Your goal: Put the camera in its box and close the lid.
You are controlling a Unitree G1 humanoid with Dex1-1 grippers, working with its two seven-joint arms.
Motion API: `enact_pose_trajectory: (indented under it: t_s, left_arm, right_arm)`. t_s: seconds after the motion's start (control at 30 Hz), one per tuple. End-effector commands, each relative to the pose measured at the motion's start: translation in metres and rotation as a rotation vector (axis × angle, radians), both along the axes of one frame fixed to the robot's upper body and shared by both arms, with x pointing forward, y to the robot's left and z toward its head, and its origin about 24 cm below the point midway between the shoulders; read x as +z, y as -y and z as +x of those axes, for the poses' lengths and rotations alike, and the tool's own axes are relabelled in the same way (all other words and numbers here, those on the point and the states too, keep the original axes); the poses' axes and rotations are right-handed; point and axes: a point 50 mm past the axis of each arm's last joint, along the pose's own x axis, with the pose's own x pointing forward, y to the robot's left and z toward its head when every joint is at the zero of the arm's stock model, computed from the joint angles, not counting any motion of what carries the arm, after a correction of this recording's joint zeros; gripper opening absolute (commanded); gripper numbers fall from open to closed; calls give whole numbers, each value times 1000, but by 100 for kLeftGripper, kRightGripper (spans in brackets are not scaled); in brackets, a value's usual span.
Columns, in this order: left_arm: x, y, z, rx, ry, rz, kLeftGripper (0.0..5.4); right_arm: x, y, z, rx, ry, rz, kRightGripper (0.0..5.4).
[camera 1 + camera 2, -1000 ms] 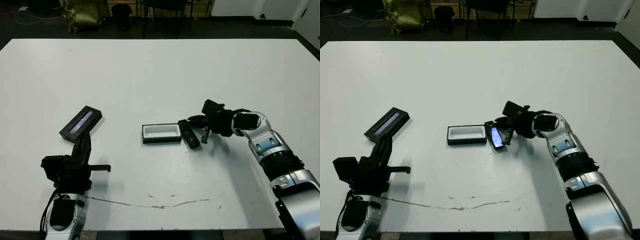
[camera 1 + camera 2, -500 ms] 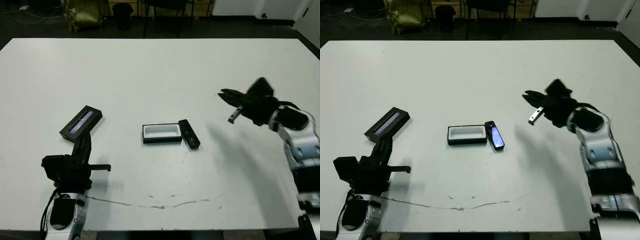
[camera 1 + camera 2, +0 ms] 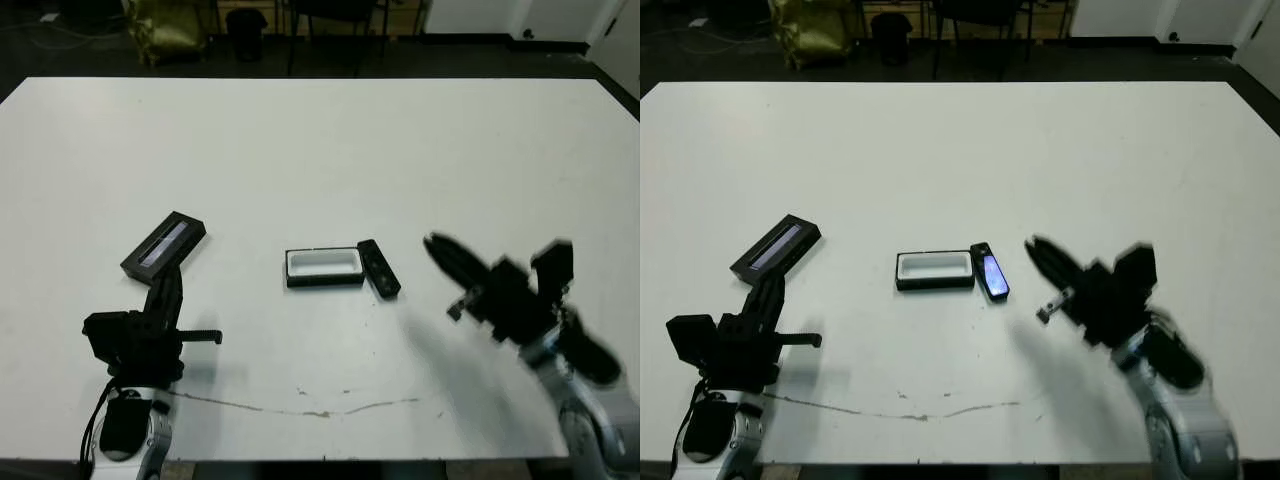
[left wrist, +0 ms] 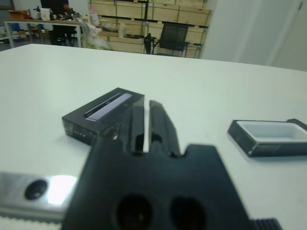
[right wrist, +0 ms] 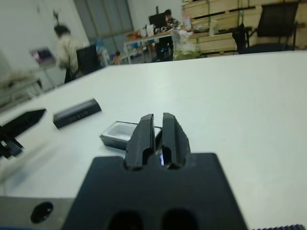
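Black camera (image 3: 989, 271) glints blue beside one white-lined box (image 3: 323, 267); one lid (image 3: 163, 245) apart. I see both grippers (image 4: 144, 125) (image 5: 159, 135) pressed together.

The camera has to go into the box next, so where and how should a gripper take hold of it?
Grip the camera across its narrow width, fingers on its two long edges near mid-length, coming down from above. It lies flat on the table, so only the long sides offer purchase. One end sits right beside the box, so the right gripper, shut now, likely has the freer approach.
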Motion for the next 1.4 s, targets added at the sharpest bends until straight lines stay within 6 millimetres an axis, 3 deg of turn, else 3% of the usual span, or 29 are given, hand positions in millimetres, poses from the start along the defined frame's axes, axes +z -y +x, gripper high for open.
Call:
enact_pose_trajectory:
  t_s: [0.03, 0.3, 0.6, 0.87, 1.1, 1.2, 1.4]
  left_arm:
    - [-6, -1, -2, 7, -46, -3, 2]
    - [-5, -1, -2, 4, -55, 8, 2]
    - [-6, -1, -2, -2, -59, 10, 2]
    - [-8, -1, -1, -11, -49, 7, 2]
    - [-6, -1, -1, -18, -47, 27, 2]
    - [-5, -1, -1, -17, -51, 24, 0]
    - [-4, 1, -1, -9, -66, 15, 0]
  right_arm:
    - [-7, -6, -14, -54, -57, 21, 0]
    - [-15, -19, -29, -200, -151, -7, 0]
    - [-25, -28, -30, -303, -205, -11, 0]
    - [-44, -31, -24, -269, -224, -48, 0]
    - [-44, -35, -23, -172, -227, -90, 0]
    - [-42, -36, -22, -144, -217, -119, 35]
    - [-39, -39, -22, -115, -221, -109, 167]
